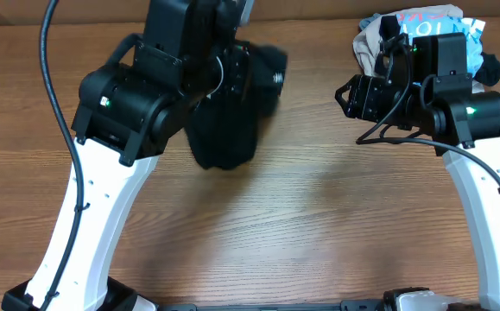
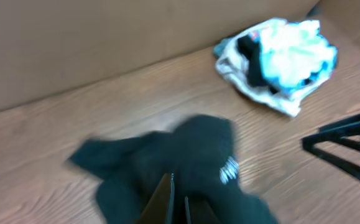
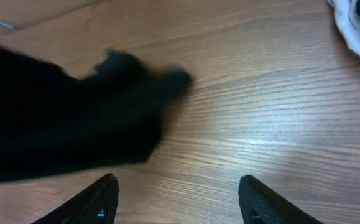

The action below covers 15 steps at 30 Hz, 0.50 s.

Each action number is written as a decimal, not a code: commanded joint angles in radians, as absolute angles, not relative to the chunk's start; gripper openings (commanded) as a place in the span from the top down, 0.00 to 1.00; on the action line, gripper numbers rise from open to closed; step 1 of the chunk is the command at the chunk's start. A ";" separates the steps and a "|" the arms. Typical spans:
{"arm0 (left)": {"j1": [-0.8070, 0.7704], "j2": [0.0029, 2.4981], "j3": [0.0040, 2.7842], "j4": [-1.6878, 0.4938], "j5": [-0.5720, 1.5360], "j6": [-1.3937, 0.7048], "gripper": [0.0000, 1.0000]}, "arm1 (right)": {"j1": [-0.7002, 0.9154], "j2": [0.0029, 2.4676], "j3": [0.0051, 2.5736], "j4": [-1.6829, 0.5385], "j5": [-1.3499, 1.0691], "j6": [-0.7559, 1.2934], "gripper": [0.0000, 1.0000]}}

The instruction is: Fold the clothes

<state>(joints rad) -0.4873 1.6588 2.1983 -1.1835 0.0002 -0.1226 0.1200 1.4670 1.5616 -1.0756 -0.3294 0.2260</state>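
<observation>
So, overhead, garment: the black garment [image 1: 228,130] hangs in a dark bunch above the wooden surface [image 1: 319,216], toward the far left-centre and partly under the left arm [image 1: 137,95]; it is not yet spread flat or folded.
Overhead, right side: the right gripper [image 1: 346,97] points left toward the garment but stands apart from it, with bare wood between them.
Overhead, bystanders: a pile of other clothes [image 1: 414,34], light blue and beige, sits at the far right corner, well apart from the work.
Left wrist, gripper: the left gripper [image 2: 178,202] is closed tight, and black cloth gathers around its tips, so it looks pinched on a fold of the garment, holding it up.
Left wrist, garment: blurred, with a small white logo [image 2: 229,169] showing; one flap trails off to the left.
Right wrist, gripper: its fingers [image 3: 99,202] stand wide apart with nothing between them, only wood.
Right wrist, garment: a blurred dark edge fills the left side, clear of the fingers.
Judgement: the wide jaws suit reaching for a second edge, so that both arms can pull the cloth flat.
</observation>
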 commanded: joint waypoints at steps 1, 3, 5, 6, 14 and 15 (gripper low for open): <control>-0.472 1.626 2.210 -1.179 -0.090 -0.090 0.96 | 0.117 1.526 1.570 -1.085 -0.340 0.210 0.34; -0.455 1.614 2.210 -1.171 -0.090 -0.093 0.96 | 0.118 1.593 1.570 -1.097 -0.382 0.208 0.33; -0.441 1.613 2.210 -1.171 -0.089 -0.093 0.96 | 0.118 1.645 1.570 -1.103 -0.435 0.208 0.33; -0.435 1.614 2.210 -1.174 -0.089 -0.093 0.96 | 0.118 1.666 1.570 -1.106 -0.452 0.208 0.33; -0.417 1.616 2.209 -1.214 -0.191 -0.093 0.96 | 0.154 1.831 1.570 -1.114 -0.574 0.209 0.31; -0.417 1.616 2.209 -1.217 -0.193 -0.093 0.96 | 0.168 1.846 1.570 -1.113 -0.582 0.211 0.32</control>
